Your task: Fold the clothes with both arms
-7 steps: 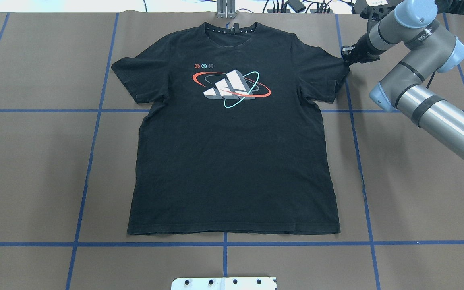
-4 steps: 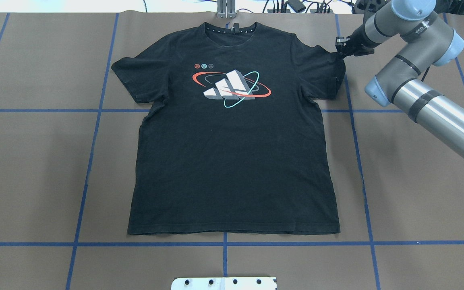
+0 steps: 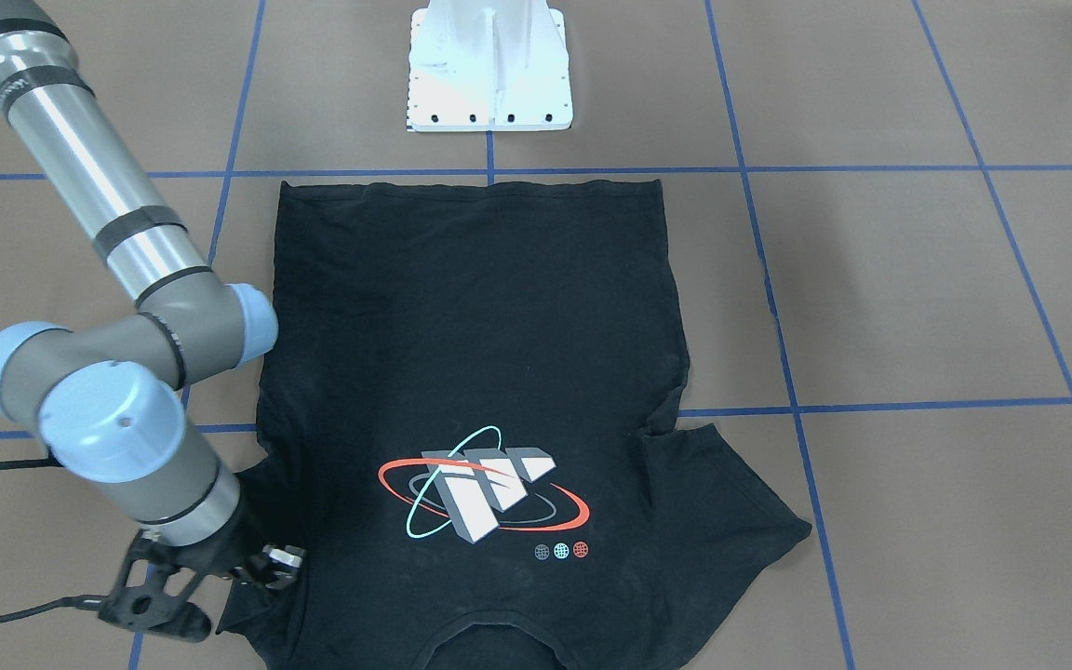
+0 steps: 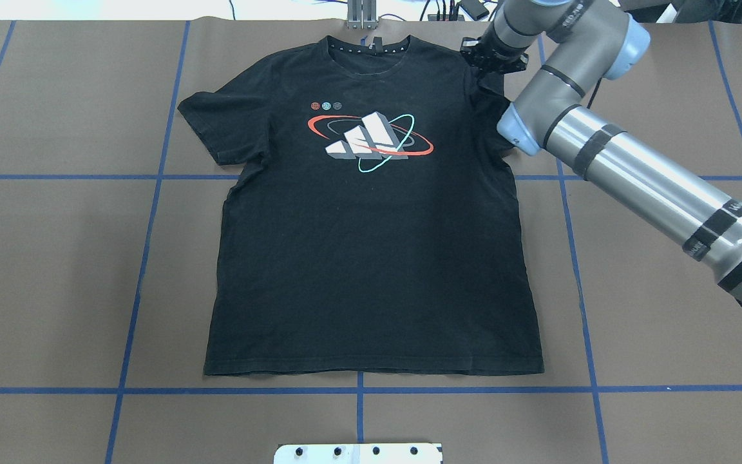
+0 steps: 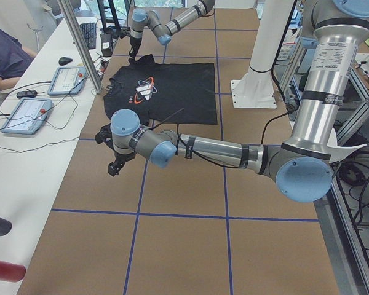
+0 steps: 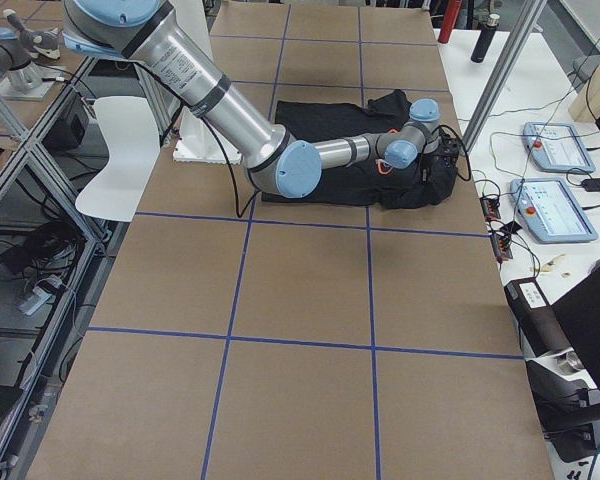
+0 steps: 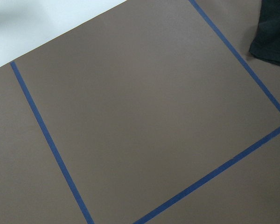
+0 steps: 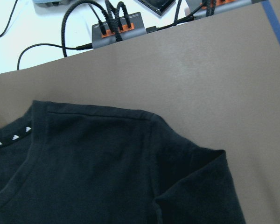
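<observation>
- While lying flat and print-up on the table [image 4: 55,258], running lengthwise from far collar to hem near the white base [image 3: 489,65]: shirt [image 4: 371,258].
- Hanging over the shirt's right shoulder, apparently clamping the inward-bunching right sleeve [image 4: 490,90]: right gripper [image 4: 490,61].
- Hovering over bare table well off the shirt's left side, nearer the flat left sleeve [image 4: 210,122]; finger spacing impossible to tell: left gripper [image 5: 115,165].
- Sitting beyond the collar, blocking nothing toward the chest: cable hub [image 8: 119,30].
</observation>
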